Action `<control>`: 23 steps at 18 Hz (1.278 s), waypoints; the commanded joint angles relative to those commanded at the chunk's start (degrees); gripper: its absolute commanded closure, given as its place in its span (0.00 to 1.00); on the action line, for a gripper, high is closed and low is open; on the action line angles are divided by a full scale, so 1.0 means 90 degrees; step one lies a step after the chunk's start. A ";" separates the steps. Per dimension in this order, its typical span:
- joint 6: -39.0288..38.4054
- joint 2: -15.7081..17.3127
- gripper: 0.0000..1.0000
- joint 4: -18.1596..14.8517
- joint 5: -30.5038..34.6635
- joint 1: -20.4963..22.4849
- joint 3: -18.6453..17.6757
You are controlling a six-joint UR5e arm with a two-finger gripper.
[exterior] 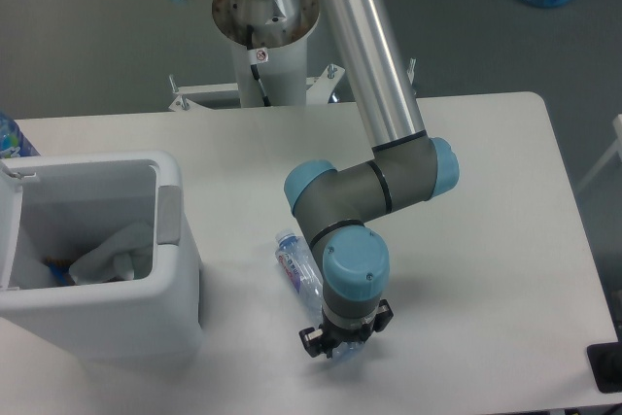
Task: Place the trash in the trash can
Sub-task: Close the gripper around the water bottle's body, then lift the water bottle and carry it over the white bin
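- Bottle is lying on the table right of the bin, its long axis running from cap down under the gripper.
- Fingers are sitting hidden under the wrist; whether they are gripping, I cannot tell.

Clear bottle lies beside bin holding crumpled paper.

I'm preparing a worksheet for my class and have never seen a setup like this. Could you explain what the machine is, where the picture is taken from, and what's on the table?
One fixed camera looks down from above. The grey and blue machine is a robot arm; its gripper is down over one end of a clear plastic bottle lying on the white table. Whether it has gripped the bottle is hidden. At left stands a white trash can with crumpled white paper already inside.
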 joint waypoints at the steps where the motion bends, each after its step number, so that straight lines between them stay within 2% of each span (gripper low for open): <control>1: 0.0029 0.0146 0.45 -0.0009 -0.0029 0.0029 0.0097; 3: 0.0156 0.0342 0.45 0.0087 -0.0146 0.0097 0.0302; 5: 0.0186 0.0508 0.45 0.0370 -0.0312 0.0214 0.0498; 8: 0.0176 0.0684 0.45 0.1247 -0.0653 0.0380 0.0869; 10: 0.0157 0.0840 0.45 0.1562 -0.1092 0.0517 0.1035; 14: 0.0127 0.1230 0.45 0.1680 -0.1328 0.0635 0.1231; 16: 0.0118 0.1416 0.45 0.1690 -0.1755 0.0635 0.1270; 18: 0.0098 0.1592 0.45 0.1690 -0.2089 0.0615 0.1261; 23: -0.0078 0.1905 0.45 0.1690 -0.2402 0.0528 0.1241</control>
